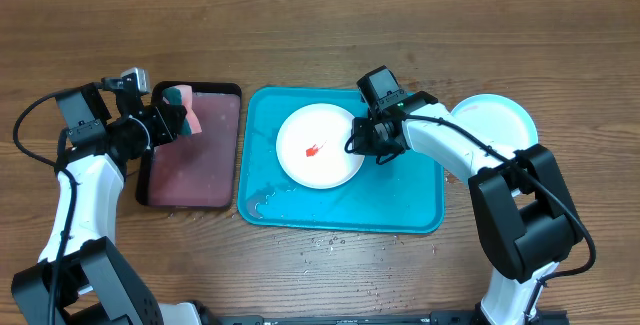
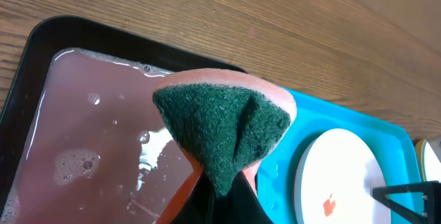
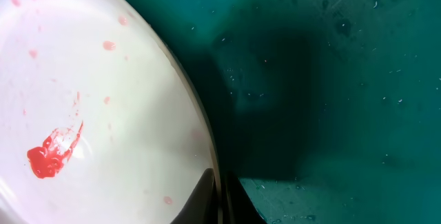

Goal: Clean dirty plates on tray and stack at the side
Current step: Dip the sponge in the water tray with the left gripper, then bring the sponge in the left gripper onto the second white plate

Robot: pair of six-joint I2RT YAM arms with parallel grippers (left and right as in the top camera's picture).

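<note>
The white plate [image 1: 320, 145] lies on the turquoise tray [image 1: 400, 215] with a red sauce smear [image 1: 313, 150] near its middle. My right gripper [image 1: 362, 137] is shut on the plate's right rim; in the right wrist view its fingers [image 3: 222, 196] pinch the rim of the plate [image 3: 89, 100]. My left gripper [image 1: 172, 120] is shut on a pink sponge with a green scouring side [image 2: 220, 127], held over the small black-rimmed tray [image 1: 190, 165]. The light blue plate [image 1: 495, 120] sits on the table right of the turquoise tray. The yellow-green plate is out of view.
The black-rimmed tray [image 2: 89, 134] holds pinkish soapy water. Water drops lie on the turquoise tray's front left [image 1: 265, 200] and on the table in front of it. The wooden table extends behind and in front of both trays.
</note>
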